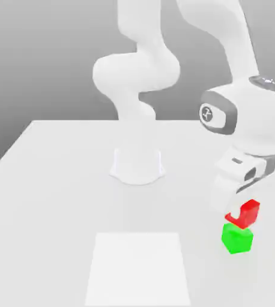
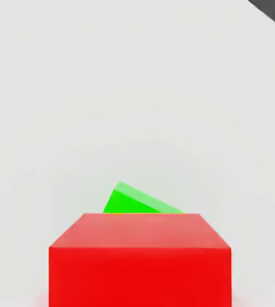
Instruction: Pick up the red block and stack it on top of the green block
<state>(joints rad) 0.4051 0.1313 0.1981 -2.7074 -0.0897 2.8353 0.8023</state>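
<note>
The small bright red cube (image 1: 246, 213) is held just above the small bright green cube (image 1: 236, 238), near the white table's (image 1: 56, 180) right edge in the exterior view, skewed and overhanging. Gripper (image 1: 239, 210): holding the red cube. Risk: off-centre seating could topple it on release. The hand view shows the green corner (image 2: 131, 201) protruding behind the red cube (image 2: 140, 261).

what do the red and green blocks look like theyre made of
Red block: a smooth, evenly coloured cube with a matte look and no grain or texture, so probably plastic or painted; as a render, the material stays open. Green block: the same plain, uniform, unmarked faces, likely the same material.
</note>
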